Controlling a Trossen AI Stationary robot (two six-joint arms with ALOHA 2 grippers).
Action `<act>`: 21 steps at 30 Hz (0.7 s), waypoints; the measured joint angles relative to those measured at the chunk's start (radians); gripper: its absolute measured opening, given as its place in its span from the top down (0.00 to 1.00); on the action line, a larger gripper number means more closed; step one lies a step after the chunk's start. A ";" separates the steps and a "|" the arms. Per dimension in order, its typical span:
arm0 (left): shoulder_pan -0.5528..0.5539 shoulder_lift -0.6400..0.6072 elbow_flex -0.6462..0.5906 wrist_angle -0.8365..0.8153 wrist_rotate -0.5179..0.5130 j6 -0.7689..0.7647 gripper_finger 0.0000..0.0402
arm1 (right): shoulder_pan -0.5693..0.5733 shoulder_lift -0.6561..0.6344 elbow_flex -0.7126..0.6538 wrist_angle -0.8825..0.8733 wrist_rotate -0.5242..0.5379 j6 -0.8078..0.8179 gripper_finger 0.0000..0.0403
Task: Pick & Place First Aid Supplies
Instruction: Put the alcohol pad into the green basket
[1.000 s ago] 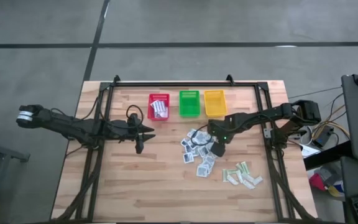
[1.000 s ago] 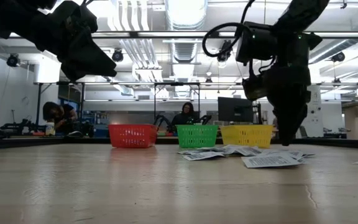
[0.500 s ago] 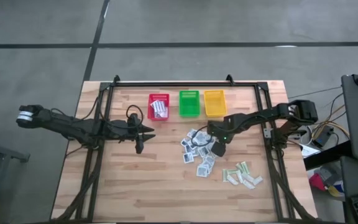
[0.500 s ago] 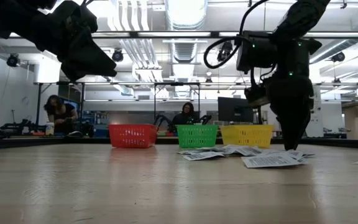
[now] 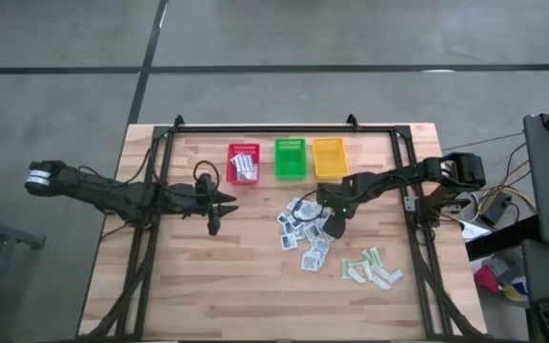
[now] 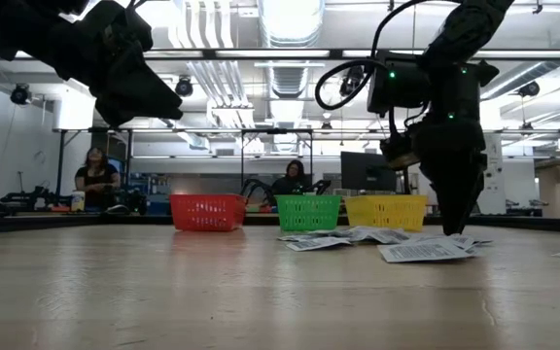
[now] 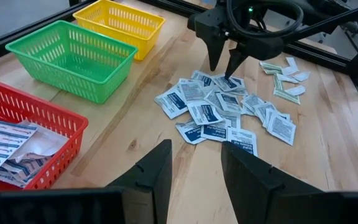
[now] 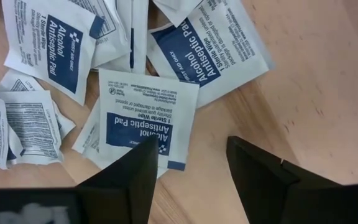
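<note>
Hovering low over the scattered alcohol pads (image 5: 305, 232), the right gripper (image 5: 330, 226) points straight down with its fingers spread and nothing between them. One pad (image 8: 143, 127) lies flat directly under the fingertips, overlapping its neighbours. To do this pick well, I judge the fingers should come down astride one free edge of that single pad, so the close catches only one packet and not the pads beneath.

From the pile, the green basket (image 5: 291, 159) and yellow basket (image 5: 329, 157) sit at about twelve o'clock, the red basket (image 5: 243, 163), already holding packets, at about ten o'clock, and the pale strips (image 5: 371, 268) at about five o'clock. Bare table (image 5: 208, 286) lies wide at seven o'clock, giving room to lift and swing. The left gripper (image 5: 213, 215) waits at nine o'clock, open and empty, well apart from the pile.
</note>
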 joint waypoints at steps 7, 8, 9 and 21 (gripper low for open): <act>0.000 0.000 0.000 0.000 0.000 0.005 0.67 | 0.000 0.002 0.002 0.014 0.000 -0.001 0.62; 0.000 0.000 0.000 0.000 0.000 0.005 0.67 | 0.000 0.002 0.002 0.016 -0.001 -0.001 0.63; 0.000 0.000 0.000 0.000 0.000 0.005 0.67 | 0.000 0.002 0.002 0.018 -0.001 -0.001 0.65; 0.000 0.000 0.000 0.000 0.000 0.005 0.67 | 0.000 0.002 -0.002 0.021 0.009 -0.006 0.86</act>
